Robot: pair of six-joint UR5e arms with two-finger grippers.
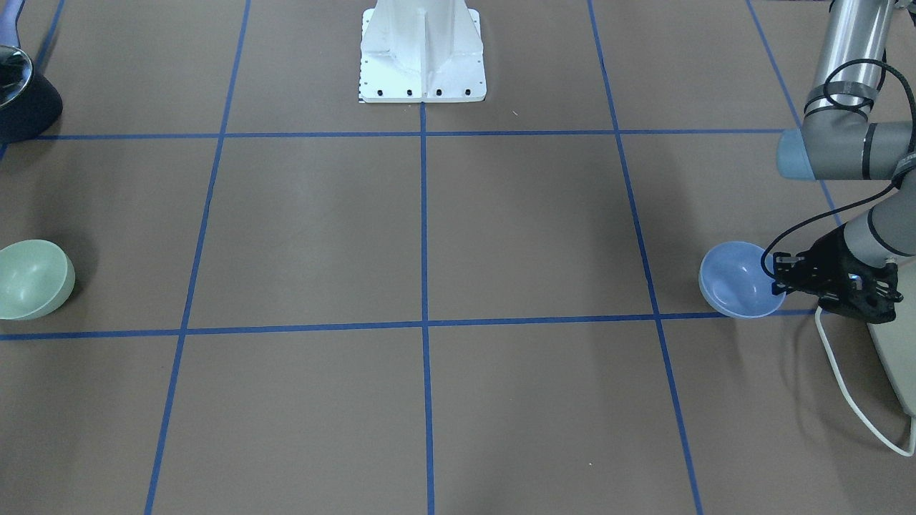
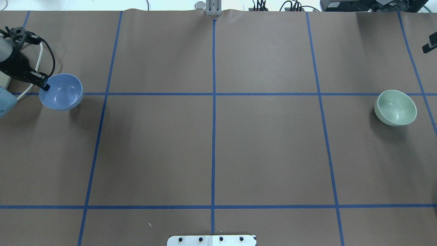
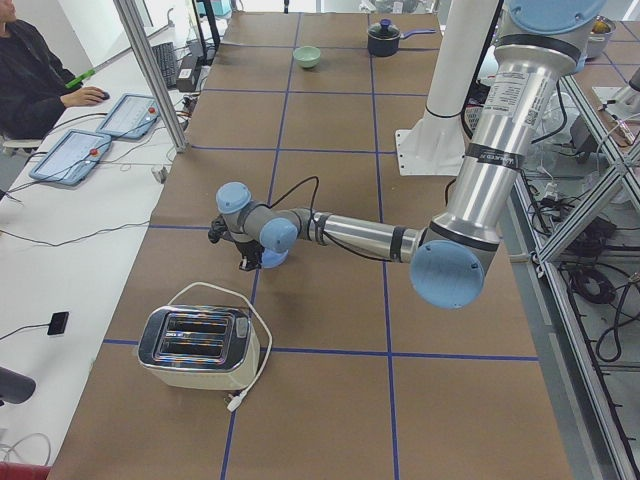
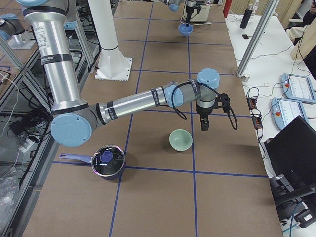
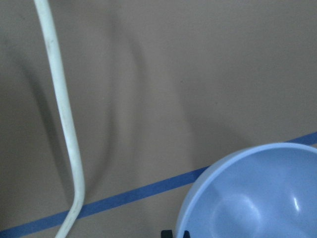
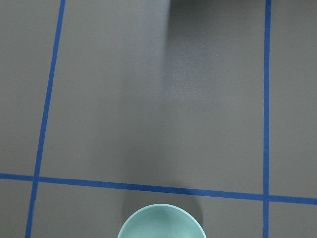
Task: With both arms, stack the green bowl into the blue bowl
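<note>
left hand (image 1: 778, 276) pinching blue bowl (image 1: 733, 280), side-view operator (image 3: 30, 70)

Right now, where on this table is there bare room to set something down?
The middle, between the blue bowl and the green bowl, is bare. Crowded: the blue bowl's end, with the left gripper, a toaster and its cord.

Pale blue bowl (image 2: 61, 91) open side up, pale green bowl (image 2: 396, 107) well apart

L arm (image 3: 360, 235) stretched out low, L gripper (image 1: 776, 277) pinching blue bowl (image 1: 737, 282) rim; R arm (image 4: 133, 102) extended, R gripper (image 4: 204, 122) pointing straight down, finger gap unreadable.
</note>
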